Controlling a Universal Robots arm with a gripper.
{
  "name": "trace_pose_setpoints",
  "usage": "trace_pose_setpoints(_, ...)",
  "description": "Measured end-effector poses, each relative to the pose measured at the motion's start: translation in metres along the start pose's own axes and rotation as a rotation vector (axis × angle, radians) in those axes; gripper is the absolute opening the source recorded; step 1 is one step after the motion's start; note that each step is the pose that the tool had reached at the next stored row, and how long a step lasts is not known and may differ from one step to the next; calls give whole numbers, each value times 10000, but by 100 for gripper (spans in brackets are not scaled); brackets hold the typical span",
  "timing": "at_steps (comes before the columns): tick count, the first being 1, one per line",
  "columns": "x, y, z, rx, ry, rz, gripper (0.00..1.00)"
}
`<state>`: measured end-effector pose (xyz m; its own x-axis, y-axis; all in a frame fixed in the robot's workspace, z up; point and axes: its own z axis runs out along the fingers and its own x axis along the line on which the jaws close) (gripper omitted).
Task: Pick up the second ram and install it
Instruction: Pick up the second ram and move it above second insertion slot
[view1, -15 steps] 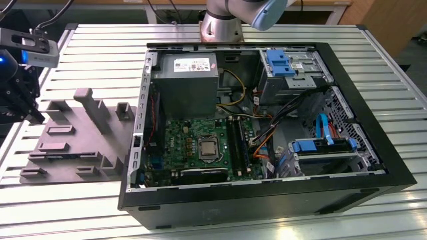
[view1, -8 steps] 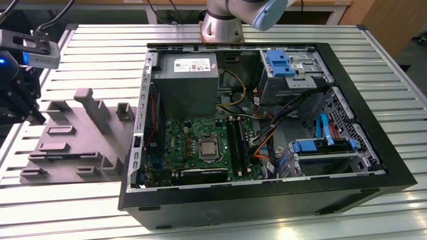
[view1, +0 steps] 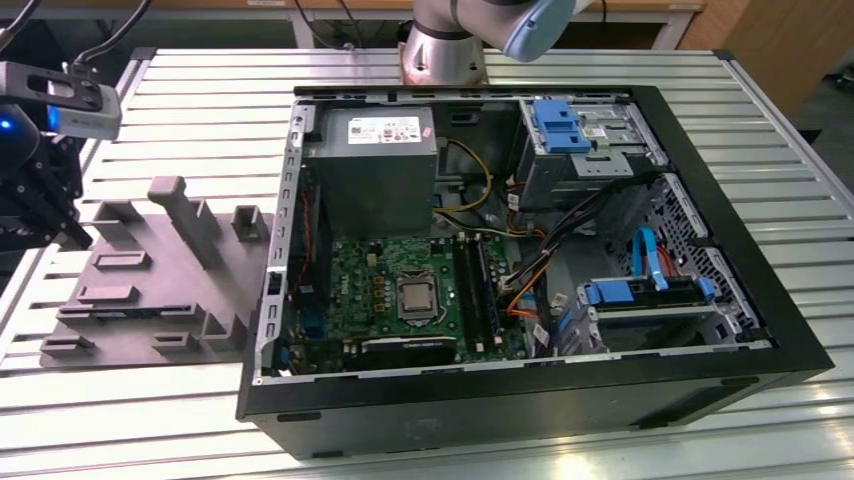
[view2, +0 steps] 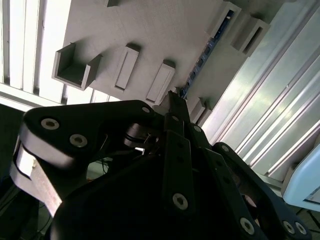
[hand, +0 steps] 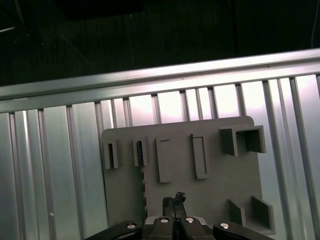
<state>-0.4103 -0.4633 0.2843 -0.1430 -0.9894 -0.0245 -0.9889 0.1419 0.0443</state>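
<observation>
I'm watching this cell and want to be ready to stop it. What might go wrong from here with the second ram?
1. The tool looks shut over the grey fixture. Lowered like that, it might press on the second ram, which stands on edge in a narrow slot, rather than straddle it.
2. Orange cables lie beside the memory slots in the case and might snag the stick.

The fingers (view2: 176, 150) are seen as matt black, dotted with bright metal screws (view2: 180, 201). Just beyond them, the fixture block (hand: 210, 195) is shown in matt grey plastic, laid on a counter (hand: 50, 150) of ribbed, glossy metal.
</observation>
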Motion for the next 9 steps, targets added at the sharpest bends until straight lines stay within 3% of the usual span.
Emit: trace_pose_setpoints(9, 4, 0, 19, -1, 1, -15, 11)
